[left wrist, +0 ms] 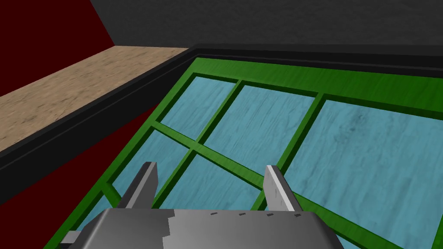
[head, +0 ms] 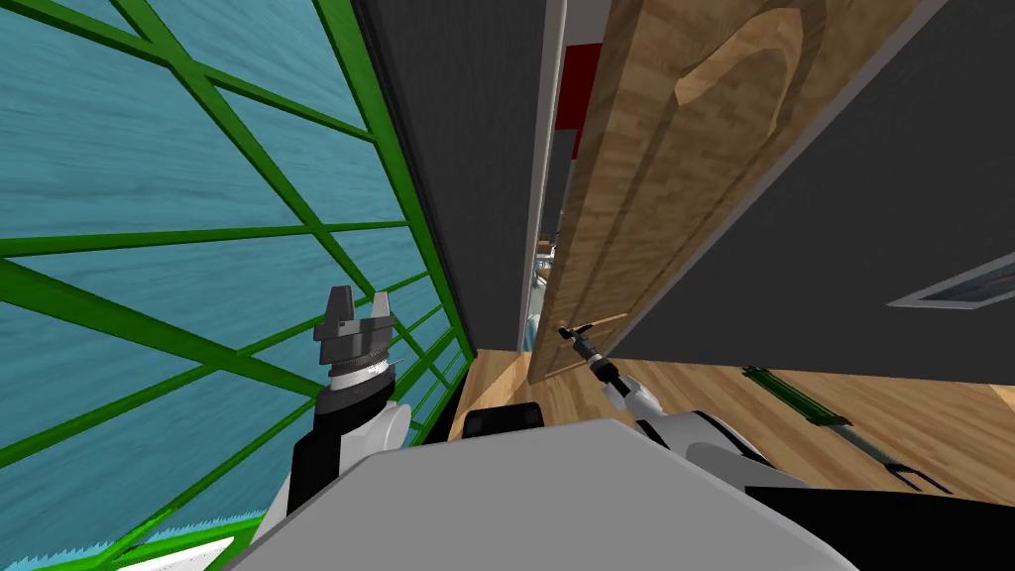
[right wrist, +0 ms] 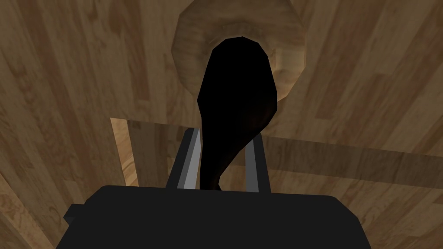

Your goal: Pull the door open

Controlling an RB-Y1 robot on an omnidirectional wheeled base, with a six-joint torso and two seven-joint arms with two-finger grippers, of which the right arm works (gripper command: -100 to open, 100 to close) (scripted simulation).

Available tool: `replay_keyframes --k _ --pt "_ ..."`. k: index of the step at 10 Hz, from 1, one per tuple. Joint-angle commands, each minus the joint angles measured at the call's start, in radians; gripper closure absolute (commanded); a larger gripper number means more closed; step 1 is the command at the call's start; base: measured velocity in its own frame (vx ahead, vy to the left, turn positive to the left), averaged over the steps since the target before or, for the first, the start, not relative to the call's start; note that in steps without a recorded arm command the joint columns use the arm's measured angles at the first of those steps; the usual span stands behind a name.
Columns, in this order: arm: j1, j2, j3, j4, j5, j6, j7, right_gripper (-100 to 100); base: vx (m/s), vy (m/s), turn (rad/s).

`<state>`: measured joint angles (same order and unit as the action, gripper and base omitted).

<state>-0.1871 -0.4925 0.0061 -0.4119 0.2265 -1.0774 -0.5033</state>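
The wooden door (head: 674, 178) stands a little ajar in a dark grey wall, with a narrow gap along its left edge. My right gripper (head: 573, 334) reaches to the door's lower left part. In the right wrist view its fingers (right wrist: 189, 160) are shut on a black lever handle (right wrist: 235, 99), which springs from a round wooden rose (right wrist: 285, 56) on the door face. My left gripper (head: 353, 309) is raised at the left, in front of a green-framed blue window (head: 149, 198), and stands open with nothing between its fingers (left wrist: 145, 186).
Through the door gap (head: 547, 248) a strip of another room shows, with red and white patches. A wooden floor (head: 892, 416) runs to the right, with a long green and dark tool (head: 823, 416) lying on it. A dark grey wall (head: 872, 198) is right of the door.
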Motion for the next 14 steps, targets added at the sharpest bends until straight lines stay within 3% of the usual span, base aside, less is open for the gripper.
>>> replay_keyframes --k 1,3,4,5,6,7,10,11,14 --pt "0.002 -0.003 0.001 0.026 0.003 -0.034 -0.005 100 -0.152 -0.085 0.189" --pt "0.019 -0.026 -0.010 0.043 0.000 -0.070 -0.017 100 -0.168 -0.125 0.260" --pt "0.015 -0.022 -0.009 0.037 -0.001 -0.054 -0.013 100 -0.075 -0.072 0.053" --pt "0.033 -0.029 -0.011 0.043 0.002 -0.079 -0.020 100 -0.142 -0.055 0.209" --pt "0.033 -0.029 -0.011 0.043 0.002 -0.079 -0.020 100 -0.156 -0.094 0.125" --pt "0.046 -0.039 -0.014 0.050 0.004 -0.104 -0.026 100 -0.164 -0.076 0.184" --pt "0.056 -0.046 -0.016 0.055 0.005 -0.122 -0.030 100 -0.112 -0.059 0.091" --pt "0.071 -0.057 -0.020 0.062 0.006 -0.150 -0.036 100 -0.162 -0.117 0.248" --pt "0.084 -0.066 -0.023 0.060 0.008 -0.174 -0.041 100 -0.167 -0.087 0.150"
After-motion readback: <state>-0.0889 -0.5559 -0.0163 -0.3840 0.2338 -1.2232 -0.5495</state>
